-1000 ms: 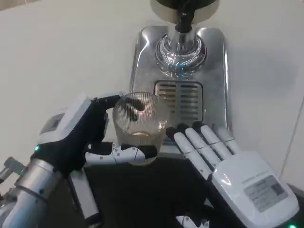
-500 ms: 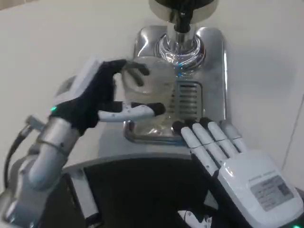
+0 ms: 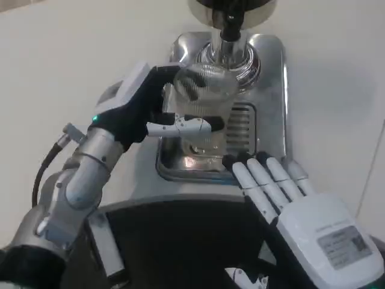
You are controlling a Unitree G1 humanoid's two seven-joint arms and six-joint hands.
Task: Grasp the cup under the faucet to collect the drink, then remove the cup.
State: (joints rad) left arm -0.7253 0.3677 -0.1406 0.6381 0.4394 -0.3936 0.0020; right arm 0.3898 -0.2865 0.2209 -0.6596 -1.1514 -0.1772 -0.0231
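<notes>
One camera up at the robot's head looks steeply down, close over the steel drip tray [image 3: 271,90] and white table [image 3: 78,66].

Silver forearms, white-backed left hand [image 3: 139,111], labelled right hand [image 3: 301,211], black cable [image 3: 45,168]

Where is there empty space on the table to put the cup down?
The white table is bare left of the metal tray, and bare again to the tray's right. The tray itself is crowded: the left hand holds the cup over it under the faucet, and the right hand has its fingers at the tray's front edge.
</notes>
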